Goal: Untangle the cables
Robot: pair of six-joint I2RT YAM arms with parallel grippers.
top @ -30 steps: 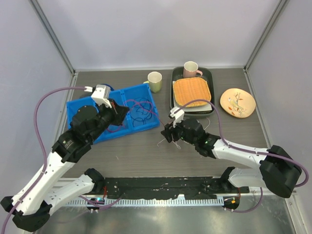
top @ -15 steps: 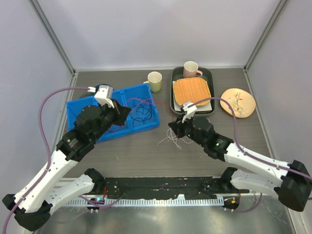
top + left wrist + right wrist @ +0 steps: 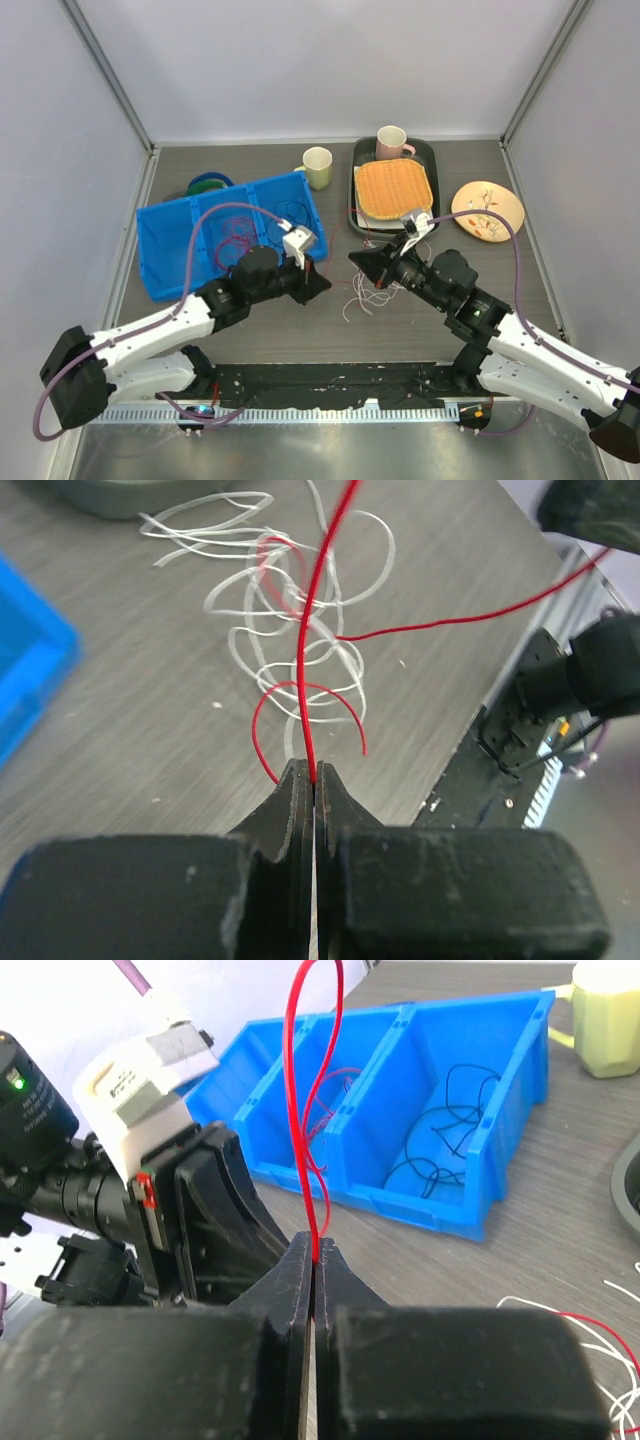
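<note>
Two grippers, each pinching a thin red strand. The step in hand appears to be drawing red clear of white.

- Left gripper [image 3: 313, 777]: just off the near corner of the blue bin [image 3: 172, 250], at the end nearest the tray [image 3: 357, 160]. Jaws are pressed fully together, nipping the red cable [image 3: 318, 630] at their very tips.
- Right gripper [image 3: 316, 1250]: a little farther out from that same bin corner, facing the left one. Jaws are likewise closed flat on a red strand, which rises above them in a narrow loop.
- Whether both hold the same strand cannot be told for certain.
- White cables [image 3: 262, 608]: a loose knot of loops on the table [image 3: 260, 330], beyond the bin's tray-side end and beneath the right gripper. The red cable runs straight across this knot, and a second red length branches off toward the right gripper.
- Dark cables [image 3: 447, 1150]: coiled in the bin's end compartment, apart from the knot.
- Red loops [image 3: 236, 243]: in the bin's middle compartment.

Next move, as a judgement — pull the two grips slowly apart and upward, so the red slides out of the white loops. If the white lifts with it, the strand is snagged; ease off and re-grip nearer the crossing.
</note>
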